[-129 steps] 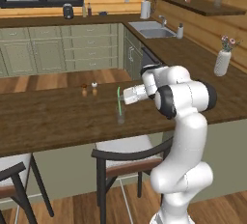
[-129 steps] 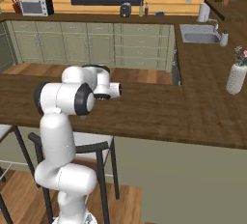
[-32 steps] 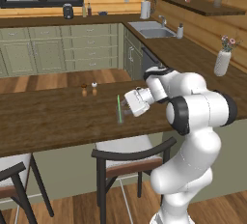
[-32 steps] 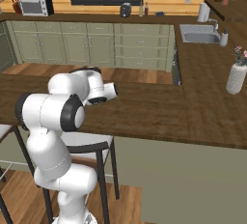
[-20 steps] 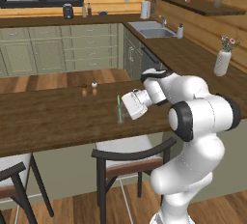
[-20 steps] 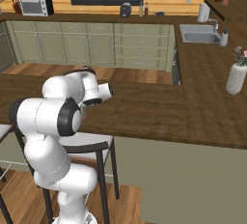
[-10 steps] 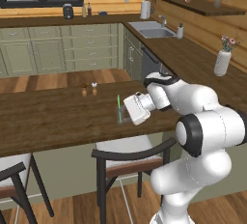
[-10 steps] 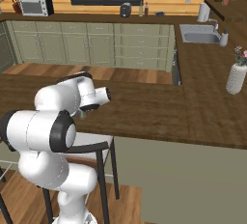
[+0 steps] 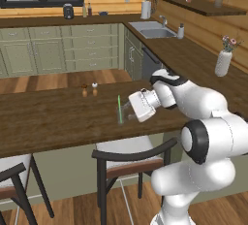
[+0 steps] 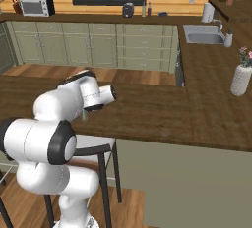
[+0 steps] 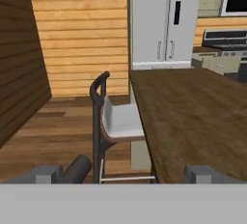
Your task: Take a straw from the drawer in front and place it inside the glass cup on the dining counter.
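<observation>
Straw [image 9: 119,109] stands upright in the glass cup [image 9: 127,113] on the brown desk [image 9: 53,117], with the cup at about 9 o'clock from the end effector [image 9: 131,107] in the left base view. The cup is nearly see-through, so its rim is hard to make out, but the green stick rises from where it sits, so the placing looks done.

Jaws of the end effector are spread wide and hold nothing; in the hand view its two grey fingertips [image 11: 45,174] sit far apart at the bottom edge, looking along the desk toward a stool [image 11: 113,121] and a fridge [image 11: 164,22].

Main risk now, as I judge it, is the retreat. The wrist is just beside the cup, and a sideways swing toward 9 o'clock could clip the straw or tip the light tumbler. The two small shakers [image 9: 89,90] at about 11 o'clock stand near enough to be knocked by a wide sweep.
</observation>
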You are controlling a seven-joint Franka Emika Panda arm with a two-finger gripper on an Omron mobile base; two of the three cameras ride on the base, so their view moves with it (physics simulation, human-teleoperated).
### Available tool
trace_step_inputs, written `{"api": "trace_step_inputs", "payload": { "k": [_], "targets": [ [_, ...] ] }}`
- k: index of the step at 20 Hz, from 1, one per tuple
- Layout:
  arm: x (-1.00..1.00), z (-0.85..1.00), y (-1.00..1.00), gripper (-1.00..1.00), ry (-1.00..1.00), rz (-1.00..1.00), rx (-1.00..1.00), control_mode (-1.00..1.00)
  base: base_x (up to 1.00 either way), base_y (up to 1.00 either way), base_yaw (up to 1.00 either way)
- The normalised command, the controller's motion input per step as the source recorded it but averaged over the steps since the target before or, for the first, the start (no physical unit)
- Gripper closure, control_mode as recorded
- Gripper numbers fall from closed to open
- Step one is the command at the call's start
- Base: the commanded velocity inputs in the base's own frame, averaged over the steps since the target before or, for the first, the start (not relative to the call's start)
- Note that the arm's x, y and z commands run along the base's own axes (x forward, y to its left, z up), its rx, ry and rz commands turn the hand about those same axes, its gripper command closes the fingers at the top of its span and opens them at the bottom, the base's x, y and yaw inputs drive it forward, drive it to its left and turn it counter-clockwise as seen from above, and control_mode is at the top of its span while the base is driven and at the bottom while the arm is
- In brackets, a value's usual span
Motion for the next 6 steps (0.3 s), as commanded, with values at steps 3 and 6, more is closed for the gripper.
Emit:
{"api": "trace_step_inputs", "payload": {
  "k": [3, 6],
  "targets": [
    [0.00, 0.04, -0.12, -1.00, 0.00, 0.00, 0.00, -1.00, 0.00, 0.00, 0.00],
    [0.00, 0.09, -0.13, -1.00, 0.00, 0.00, 0.00, -1.00, 0.00, 0.00, 0.00]
  ]
}}
